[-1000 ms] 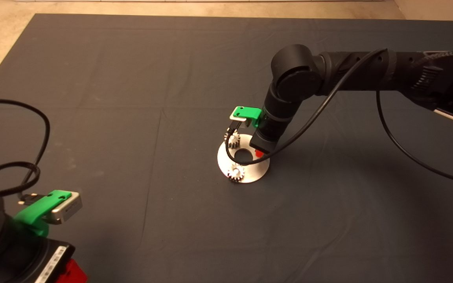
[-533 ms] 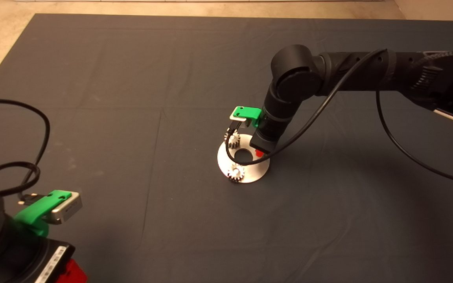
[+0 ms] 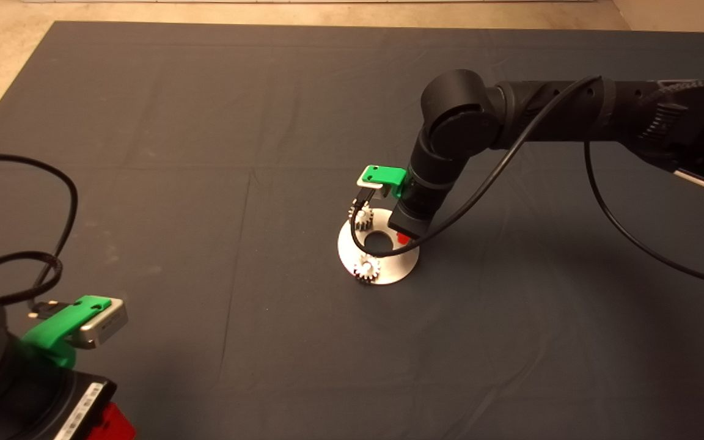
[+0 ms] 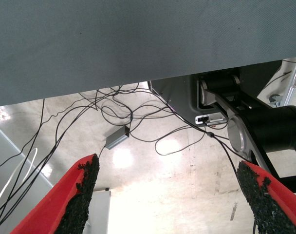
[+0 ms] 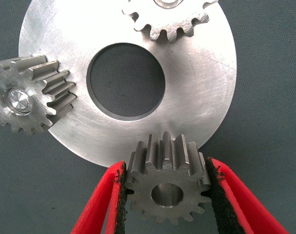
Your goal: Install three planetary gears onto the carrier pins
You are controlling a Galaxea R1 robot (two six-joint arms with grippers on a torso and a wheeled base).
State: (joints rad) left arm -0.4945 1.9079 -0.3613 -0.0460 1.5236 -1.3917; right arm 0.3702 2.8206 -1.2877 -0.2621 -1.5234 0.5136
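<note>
1. The right gripper (image 5: pixel 166 195) stood over the near-right edge of the round metal disc (image 3: pixel 401 266), in the middle of the dark mat (image 3: pixel 205 122).
2. Its two red fingers (image 5: pixel 233 195) were closed on the third gear (image 5: pixel 166 187), with the black pads pressing on the teeth from both sides.
3. In the right wrist view the bore of this gear looked empty, so it was not yet sitting fully on its pin.
4. Two other gears (image 5: pixel 28 95) (image 5: pixel 170 17) were already on their pins, with the shiny pin top (image 5: pixel 17 101) showing in the middle.
5. The left gripper (image 4: pixel 172 195) waited at the lower left corner, off the mat, fingers wide apart and holding nothing; its camera saw cables (image 4: pixel 114 109) on the floor.
</note>
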